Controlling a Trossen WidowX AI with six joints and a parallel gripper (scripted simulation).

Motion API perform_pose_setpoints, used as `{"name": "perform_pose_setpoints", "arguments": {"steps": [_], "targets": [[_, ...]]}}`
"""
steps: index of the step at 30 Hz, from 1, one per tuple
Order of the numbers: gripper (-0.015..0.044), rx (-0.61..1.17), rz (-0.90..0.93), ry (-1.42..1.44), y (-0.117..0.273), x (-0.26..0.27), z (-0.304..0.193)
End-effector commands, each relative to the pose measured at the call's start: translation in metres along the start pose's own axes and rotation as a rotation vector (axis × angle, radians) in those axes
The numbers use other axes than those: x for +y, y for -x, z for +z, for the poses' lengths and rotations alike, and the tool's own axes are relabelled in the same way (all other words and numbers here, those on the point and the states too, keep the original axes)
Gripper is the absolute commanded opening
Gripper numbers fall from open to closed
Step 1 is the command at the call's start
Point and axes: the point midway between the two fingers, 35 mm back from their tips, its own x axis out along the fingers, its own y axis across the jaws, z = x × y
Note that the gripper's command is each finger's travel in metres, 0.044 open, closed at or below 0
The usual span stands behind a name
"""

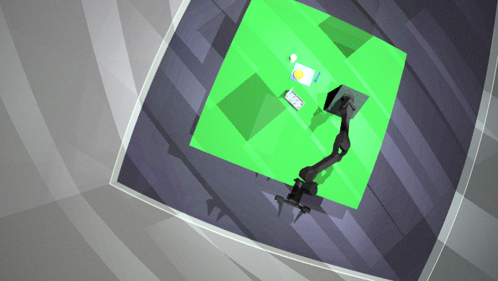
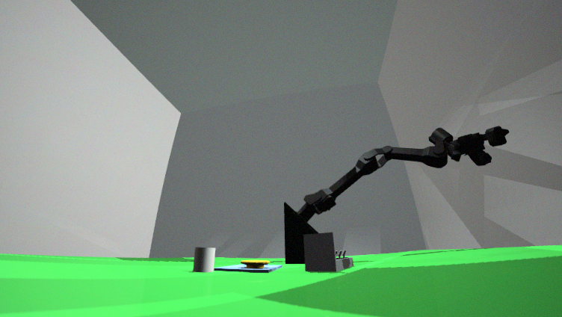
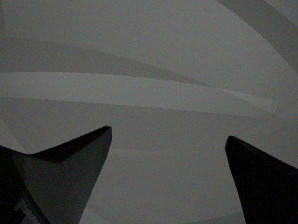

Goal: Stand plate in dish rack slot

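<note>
Lying flat on a blue mat (image 1: 302, 74) on the green tabletop (image 1: 244, 146), the yellow plate (image 1: 298, 73) looks rigid, slick and thin; its rim seems the likeliest hold. Well away, the gripper (image 1: 292, 207) hangs wide open, empty.

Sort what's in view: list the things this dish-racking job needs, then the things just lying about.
For the job:
yellow plate, lying flat on the blue mat
dish rack
tool, open, holding nothing, far from both

Lying about:
grey cup beside the mat
small blue item, too small to identify
</note>
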Motion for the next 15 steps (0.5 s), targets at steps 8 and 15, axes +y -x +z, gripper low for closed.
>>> {"name": "perform_pose_setpoints", "arguments": {"steps": [8, 15], "targets": [[0.0400, -0.118, 0.201, -0.070, 0.024, 0.083, 0.019], [0.0400, -0.164, 0.338, -0.153, 0.046, 0.132, 0.026]]}}
